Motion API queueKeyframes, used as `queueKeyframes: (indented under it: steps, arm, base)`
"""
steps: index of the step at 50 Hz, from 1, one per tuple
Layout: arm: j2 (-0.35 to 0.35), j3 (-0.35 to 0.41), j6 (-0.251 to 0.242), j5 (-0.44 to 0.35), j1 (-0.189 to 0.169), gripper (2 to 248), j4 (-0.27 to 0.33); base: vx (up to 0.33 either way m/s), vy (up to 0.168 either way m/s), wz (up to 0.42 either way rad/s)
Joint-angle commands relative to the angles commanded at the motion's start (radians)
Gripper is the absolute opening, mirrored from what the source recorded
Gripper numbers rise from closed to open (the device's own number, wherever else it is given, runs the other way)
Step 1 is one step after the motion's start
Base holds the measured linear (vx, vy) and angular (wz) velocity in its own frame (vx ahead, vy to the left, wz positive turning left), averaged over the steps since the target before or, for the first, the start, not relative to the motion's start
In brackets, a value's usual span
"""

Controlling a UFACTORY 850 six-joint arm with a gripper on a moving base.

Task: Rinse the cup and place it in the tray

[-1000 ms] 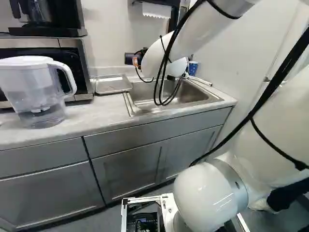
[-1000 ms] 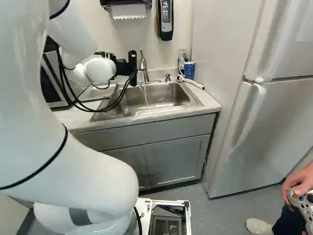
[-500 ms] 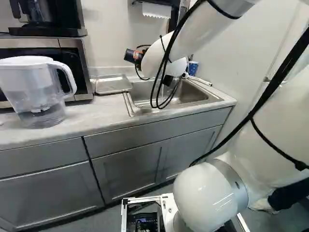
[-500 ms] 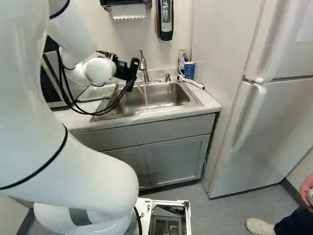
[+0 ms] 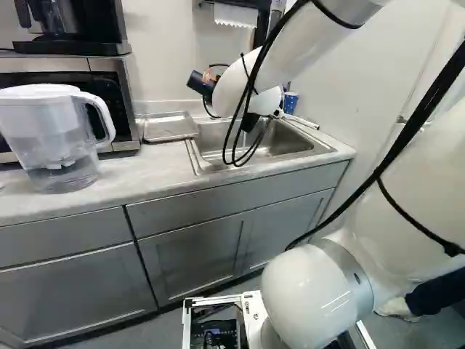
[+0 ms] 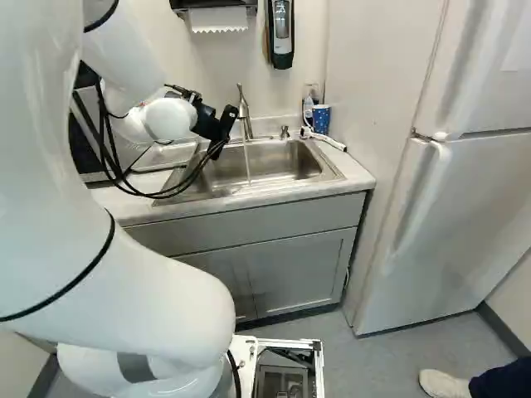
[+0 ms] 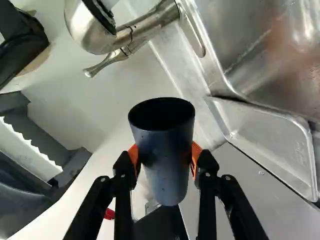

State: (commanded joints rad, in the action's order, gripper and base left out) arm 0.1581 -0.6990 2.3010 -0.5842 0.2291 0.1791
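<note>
The black two-finger gripper clasps the dark-blue tapered cup, long axis tilted; the shallow rectangular metal tray lies lower and leftward in the left base view.

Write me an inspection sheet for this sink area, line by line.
Surface: pale counter with a metal sink set in.
Job's things: dark blue cup, held; tray beside the sink; water running from the faucet.
Clutter: pitcher; spotted blue cup behind the sink.
Gripper: shut on the dark blue cup.
Cables: black loops hanging from the arm.
Surroundings: refrigerator, microwave.
</note>
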Motion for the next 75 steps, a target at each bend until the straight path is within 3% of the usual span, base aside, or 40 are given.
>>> queueKeyframes:
  steps: [13,19,75]
  arm:
    - [0.0,0.0,0.0,0.0,0.0,119,0.0]
    - [0.0,0.0,-0.032,0.0,0.0,119,0.0]
    - [0.0,0.0,-0.61,0.0,0.0,119,0.0]
  base:
    - [0.0,0.0,0.0]
    - [0.0,0.0,0.0]
    - [0.0,0.0,0.0]
